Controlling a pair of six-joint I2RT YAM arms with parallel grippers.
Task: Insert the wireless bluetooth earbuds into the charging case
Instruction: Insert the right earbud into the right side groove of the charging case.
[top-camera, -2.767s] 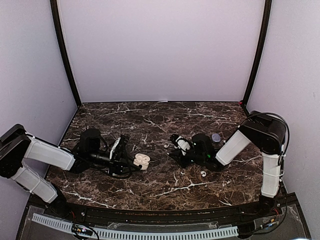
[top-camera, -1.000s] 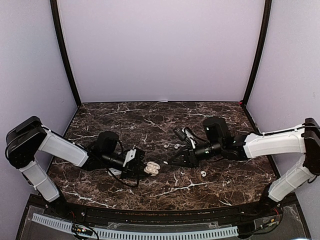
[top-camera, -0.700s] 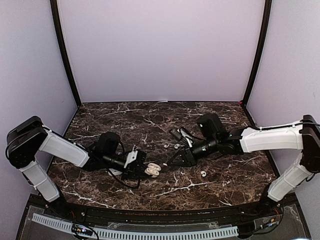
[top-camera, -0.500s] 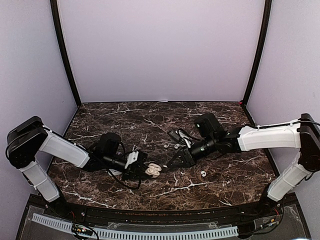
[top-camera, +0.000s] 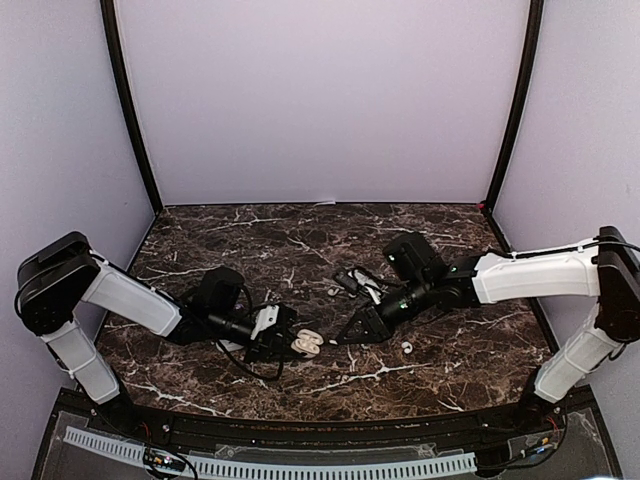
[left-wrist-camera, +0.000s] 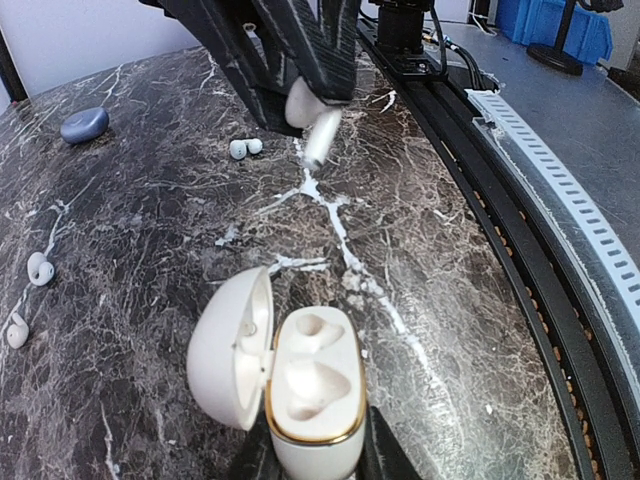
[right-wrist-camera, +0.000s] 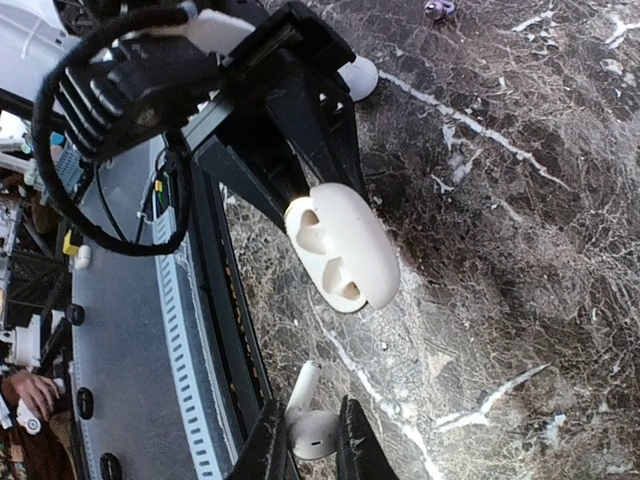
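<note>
In the top view, a white oval plastic charging case (top-camera: 306, 342) is held by the left gripper (top-camera: 290, 343) low over the dark marble-patterned table (top-camera: 300, 240), near its front middle. The right gripper (top-camera: 347, 335) is placed just beside the case, on its right. What is between its fingers is too small to be told here. Several small white plastic earbuds are lying loose on the table.

In the left wrist view, the case (left-wrist-camera: 310, 395) is clamped at its sides by the left fingers, with the lid swung open to the left and two wells turned upward. Further ahead, a white stemmed plastic earbud (left-wrist-camera: 317, 128) is pinched in the right gripper (left-wrist-camera: 305, 90), apart from the case. A blue-grey pebble-shaped case (left-wrist-camera: 85, 124) is seen far on the left.

In the right wrist view, the stemmed earbud (right-wrist-camera: 312, 428) is squeezed between the right fingers (right-wrist-camera: 268, 445). The open case (right-wrist-camera: 345, 248) is seen beyond it, not touched by it.
</note>
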